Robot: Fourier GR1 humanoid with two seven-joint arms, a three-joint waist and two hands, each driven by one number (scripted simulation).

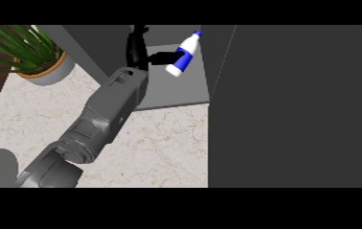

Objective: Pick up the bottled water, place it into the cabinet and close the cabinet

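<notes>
Left hand, black, on a grey forearm, is inside the open dark grey cabinet. It touches the white plastic water bottle with blue label and cap; whether it grips, I cannot tell. The bottle is tilted inside the cabinet, probably about to be set down. The broad dark cabinet door stands open at right, not yet closed. A potted green plant sits on the marbled counter, clear of the arm.

Grey boxy forearm; slim black hand, black fingers.

Potted plant upper left; pale marble counter.
</notes>
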